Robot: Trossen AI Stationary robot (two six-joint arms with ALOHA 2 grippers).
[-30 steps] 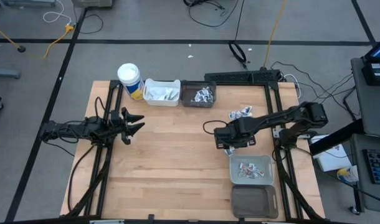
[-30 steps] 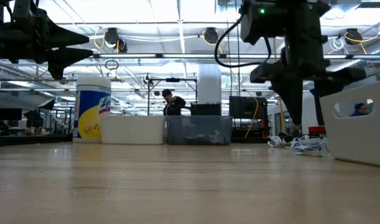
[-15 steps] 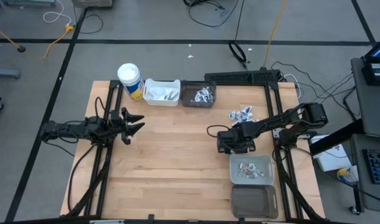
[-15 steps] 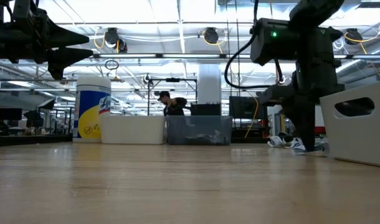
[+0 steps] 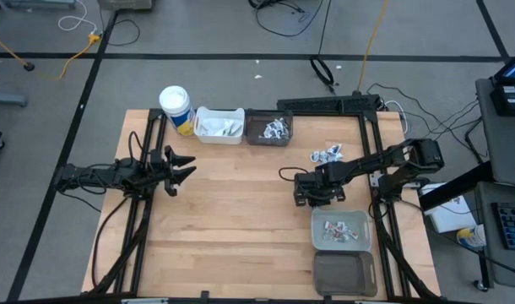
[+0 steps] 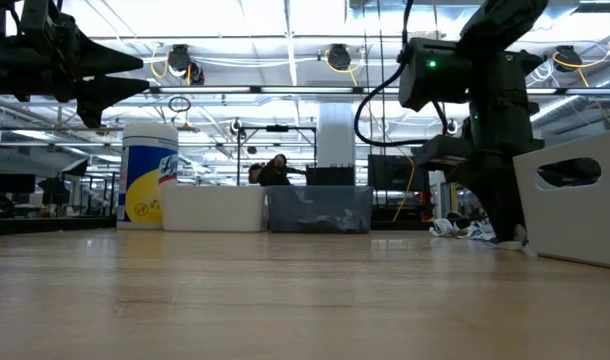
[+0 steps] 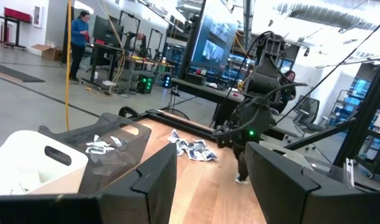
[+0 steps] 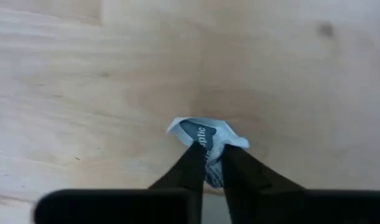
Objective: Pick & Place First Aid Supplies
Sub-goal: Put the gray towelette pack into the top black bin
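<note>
The first aid supplies are small white and silvery packets. A loose heap (image 5: 327,154) lies on the wooden table at the far right, and more lie in a white bin (image 5: 342,229). One white packet with dark blue print (image 8: 205,134) lies on the table by that bin's far edge. My right gripper (image 8: 212,154) (image 5: 312,199) is down on it, shut. My left gripper (image 5: 183,167) hovers open above the table's left side, holding nothing. My right gripper pinches the packet between its two fingertips (image 8: 193,158), at the packet's printed middle (image 8: 207,142). The fingers come steeply from above. The packet is bunched up between them and its lower side seems to rest on the table.
A dark bin (image 5: 344,273) stands at the near right, beside the white one. Along the far edge stand a white cup with a yellow band (image 5: 175,108), a white bin (image 5: 219,125) and a dark bin (image 5: 268,127) holding packets. Bare wood lies in the middle.
My right gripper has come down to the table top next to the white bin, tipping more steeply downward. My left arm has kept still.
</note>
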